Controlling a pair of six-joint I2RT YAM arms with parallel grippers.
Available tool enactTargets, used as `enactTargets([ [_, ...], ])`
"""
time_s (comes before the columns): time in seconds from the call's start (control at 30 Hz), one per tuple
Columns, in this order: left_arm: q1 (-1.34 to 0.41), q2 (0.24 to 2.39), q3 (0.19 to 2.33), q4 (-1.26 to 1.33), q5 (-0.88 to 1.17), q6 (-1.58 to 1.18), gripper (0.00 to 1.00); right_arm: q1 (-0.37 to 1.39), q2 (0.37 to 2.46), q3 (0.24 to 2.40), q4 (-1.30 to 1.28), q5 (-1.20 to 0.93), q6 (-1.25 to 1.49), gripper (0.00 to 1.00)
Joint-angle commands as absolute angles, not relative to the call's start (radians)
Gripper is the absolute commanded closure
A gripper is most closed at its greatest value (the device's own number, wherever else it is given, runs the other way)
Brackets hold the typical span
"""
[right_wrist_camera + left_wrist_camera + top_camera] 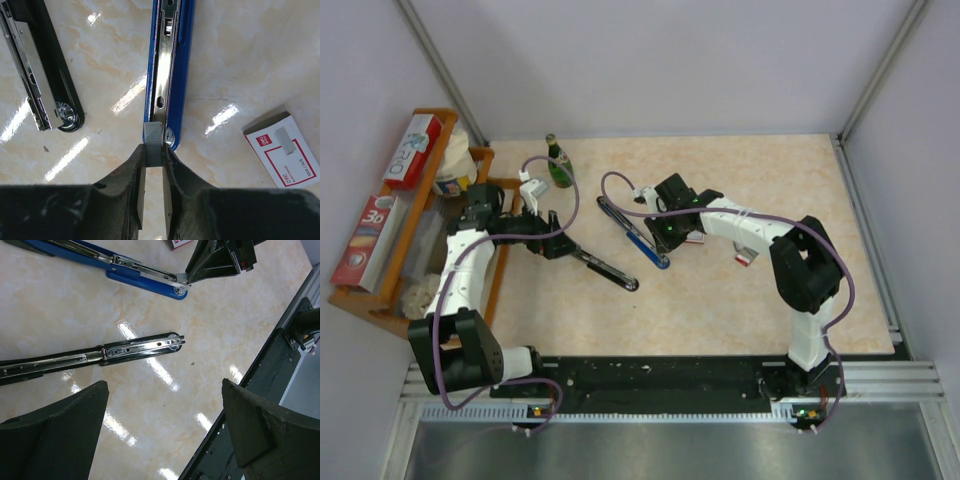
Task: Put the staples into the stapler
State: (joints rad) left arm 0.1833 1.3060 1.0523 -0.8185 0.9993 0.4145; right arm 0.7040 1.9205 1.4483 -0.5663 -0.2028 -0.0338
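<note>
1. Staples were pinched as a grey strip in the right claw, at the end of the blue stapler, whose channel was laid open.
2. Loading was judged barely begun: the strip was not yet seated, and sliding it along the channel and shutting the stapler were left to do.
3. The box was left flat on the worktop, near the blue stapler but apart from it.
4. The left claw was spread wide and empty, held above the black stapler, which was also laid open.
</note>
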Motion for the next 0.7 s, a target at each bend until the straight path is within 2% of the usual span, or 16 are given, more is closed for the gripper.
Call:
enactTargets([
  [0.0,0.198,1.307,1.040,-0.795,1.040,0.425,0.01,0.706,1.934,1.479,-0.555,-0.190,-0.040,0.84],
  [0.67,0.196,1.312,1.040,-0.795,1.045,0.425,0.01,0.699,1.940,1.474,-0.555,-0.172,-0.040,0.84],
])
